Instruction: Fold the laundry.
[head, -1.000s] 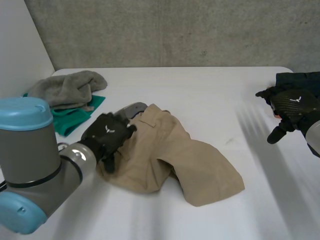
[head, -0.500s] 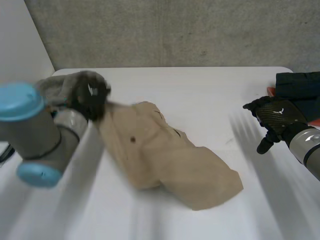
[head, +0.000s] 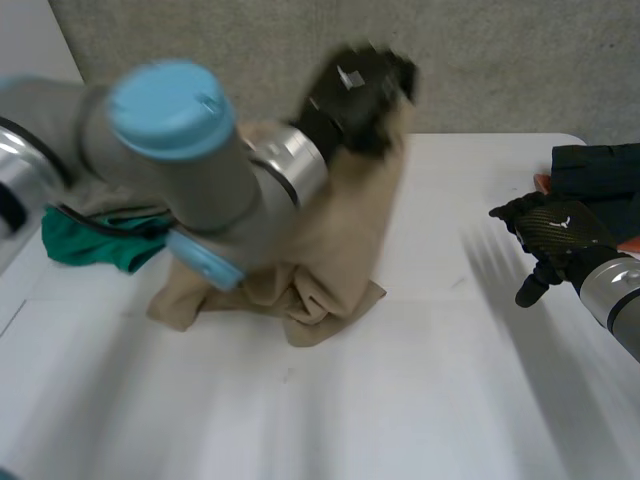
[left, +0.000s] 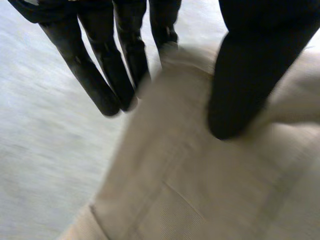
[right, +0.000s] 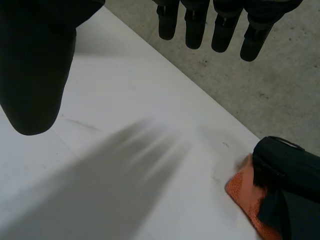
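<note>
- Our left robot hand (head: 358, 95) pinches the pants (head: 335, 260) high at 12 o'clock; they hang to the bench (head: 420, 400).
- Our right robot hand (head: 560, 235), at 3 o'clock, is wide and empty.
- We think this is the spreading step; next, lay them flat.

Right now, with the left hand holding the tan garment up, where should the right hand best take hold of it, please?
Probably its hanging side edge, just below where the left hand pinches it, coming in sideways from the robot's right. The tan garment hangs straight there, its lower end lies bunched on the table, and the open right hand hovers on that side.
</note>
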